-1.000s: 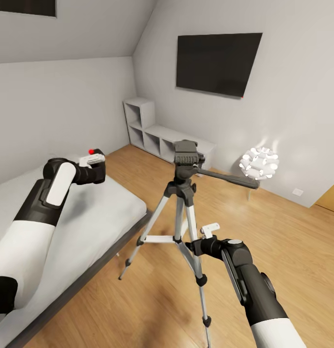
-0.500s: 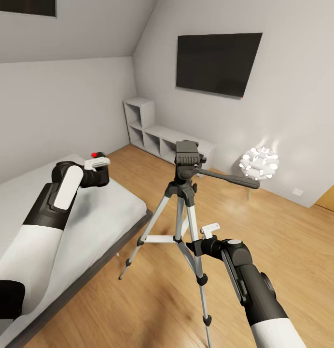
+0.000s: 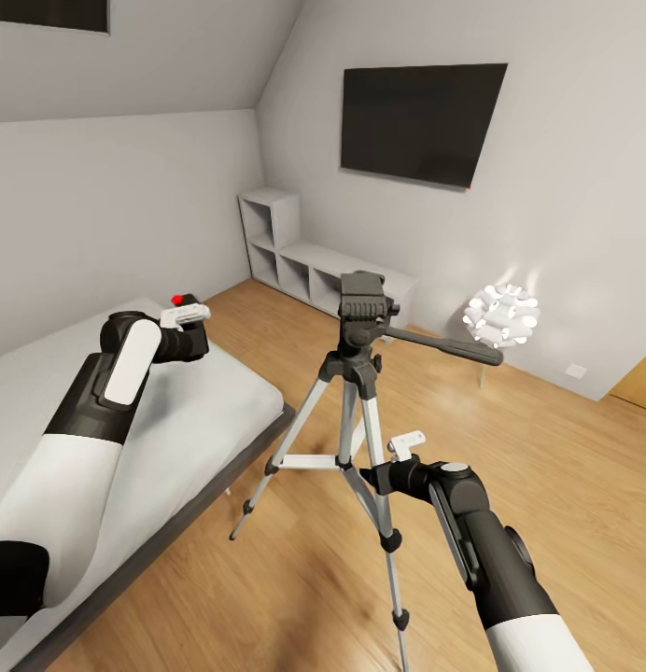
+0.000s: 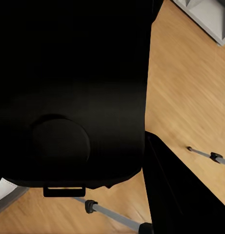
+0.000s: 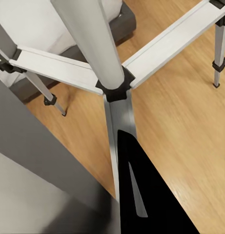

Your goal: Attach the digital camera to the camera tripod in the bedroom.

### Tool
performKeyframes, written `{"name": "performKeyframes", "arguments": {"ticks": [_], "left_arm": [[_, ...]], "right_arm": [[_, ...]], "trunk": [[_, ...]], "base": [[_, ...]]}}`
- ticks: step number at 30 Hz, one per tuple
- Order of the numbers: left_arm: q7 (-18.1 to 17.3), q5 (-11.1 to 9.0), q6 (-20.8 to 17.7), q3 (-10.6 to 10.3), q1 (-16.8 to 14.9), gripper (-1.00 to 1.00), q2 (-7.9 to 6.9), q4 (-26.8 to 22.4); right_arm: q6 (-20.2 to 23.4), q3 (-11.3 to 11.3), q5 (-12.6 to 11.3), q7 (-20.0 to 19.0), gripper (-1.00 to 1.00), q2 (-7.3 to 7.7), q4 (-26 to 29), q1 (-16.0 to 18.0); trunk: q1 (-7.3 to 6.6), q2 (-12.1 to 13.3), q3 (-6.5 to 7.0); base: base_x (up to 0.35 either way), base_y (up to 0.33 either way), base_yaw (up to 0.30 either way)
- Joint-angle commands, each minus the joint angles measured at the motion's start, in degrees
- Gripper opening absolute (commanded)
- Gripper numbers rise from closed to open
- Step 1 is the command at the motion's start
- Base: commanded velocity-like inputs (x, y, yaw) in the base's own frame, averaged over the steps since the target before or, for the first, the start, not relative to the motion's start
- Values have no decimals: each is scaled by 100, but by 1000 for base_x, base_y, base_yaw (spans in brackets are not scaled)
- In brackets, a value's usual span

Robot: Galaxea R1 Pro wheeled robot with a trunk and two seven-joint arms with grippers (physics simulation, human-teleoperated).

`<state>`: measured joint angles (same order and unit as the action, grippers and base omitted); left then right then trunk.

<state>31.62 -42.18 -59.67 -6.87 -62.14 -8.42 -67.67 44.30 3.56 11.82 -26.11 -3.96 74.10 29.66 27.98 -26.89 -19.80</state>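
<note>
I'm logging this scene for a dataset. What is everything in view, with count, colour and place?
Camera: one, black with a red button, in the left gripper above the bed.
Tripod: one, silver legs, black head and handle, standing on the floor beside the bed.
Bed: one, white mattress on a grey frame, at left.
TV: one, black, on the wall.
Shelf: one, pale grey, against the wall under the TV.
Lamp: one, white, glowing, on the floor by the wall.
Floor: light wood planks.
Left gripper: shut on the camera.
Right gripper: at a tripod leg.
</note>
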Motion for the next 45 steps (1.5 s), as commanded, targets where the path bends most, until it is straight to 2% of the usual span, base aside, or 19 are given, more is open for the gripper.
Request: {"name": "performKeyframes", "arguments": {"ticks": [1, 6, 9, 13, 16, 18, 20, 21, 22, 23, 24, 25, 26, 29, 32, 33, 38, 40, 45], "left_arm": [[58, -33, -18, -19, -7, -100, 0, -39], [59, -49, -21, -17, 1, -100, 22, -66], [51, -83, -22, 32, -77, -100, 83, 318], [47, -244, -23, 65, -838, -100, 397, 923], [45, -509, -22, 76, -1562, -100, 659, 1355], [36, -861, -20, 83, -2116, -100, 753, 1506], [34, -1110, -19, 89, -2353, -100, 767, 1520], [34, -1410, -19, 89, -2548, -100, 772, 1495], [34, -1576, -18, 89, -2629, -100, 774, 1465], [36, -1929, -18, 89, -2765, -100, 773, 1369], [36, -2112, -18, 89, -2820, -100, 773, 1300], [37, -2483, -18, 89, -2903, -100, 772, 1129], [43, -3209, -25, 83, -2990, -100, 767, 706], [67, -3784, -32, -63, -3030, -100, 771, 241], [71, -3966, -33, -404, -3042, -100, 772, -84], [72, -4039, -33, -719, -3046, -100, 762, -313], [88, -4083, -3, -1398, -3046, -100, 721, -582], [114, -4072, 17, -1612, -3037, -100, 716, -602], [417, -4040, 56, -1827, -2983, -100, 734, -599]], "right_arm": [[17, -4, 66, -43, -100, 2, 8, 5], [8, -4, 66, -56, -100, 15, 8, 5], [14, -4, 68, -59, -100, 22, 8, 5], [17, -4, 76, -61, -100, 27, 8, 5], [17, -4, 93, -61, -100, 33, 8, 5], [17, -4, 97, -61, -100, 34, 8, 5], [17, -4, 95, -61, -100, 33, 8, 5], [17, -4, 94, -61, -100, 31, 8, 5], [17, -4, 94, -61, -100, 32, 8, 5], [17, -4, 93, -61, -100, 32, 8, 5], [17, -4, 93, -61, -100, 33, 8, 5], [17, -4, 93, -61, -100, 32, 8, 5], [17, -4, 92, -61, -100, 34, 8, 5], [17, -4, 92, -61, -100, 29, 8, 5], [17, -4, 92, -61, -100, 26, 8, 5], [11, -4, 95, -61, -100, 27, 8, 5], [-23, -4, 105, -61, -100, 27, 8, 5], [-29, -4, 107, -61, -100, 27, 8, 5], [-34, -4, 115, -61, -100, 31, 8, 5]], "trunk": [[3, -10, -9], [3, -10, -9], [3, -10, -9], [3, -10, -9], [3, -10, -9], [3, -10, -9], [3, -10, -9], [3, -10, -9], [3, -10, -9], [3, -10, -9], [3, -10, -9], [3, -10, -9], [3, -10, -9], [3, -10, -9], [3, -10, -9], [3, -10, -9], [3, -10, -9], [3, -10, -9], [3, -10, -9]], "base": [[0, 0, 0], [0, 0, 0], [0, 0, 0], [0, 0, 0], [0, 0, 0], [0, 0, 0], [0, 0, 0], [0, 0, 0], [0, 0, 0], [0, 0, 0], [0, 0, 0], [0, 0, 0], [0, 0, 0], [0, 0, 0], [0, 0, 0], [0, 0, 0], [0, 0, 0], [0, 0, 0], [0, 0, 0]]}}
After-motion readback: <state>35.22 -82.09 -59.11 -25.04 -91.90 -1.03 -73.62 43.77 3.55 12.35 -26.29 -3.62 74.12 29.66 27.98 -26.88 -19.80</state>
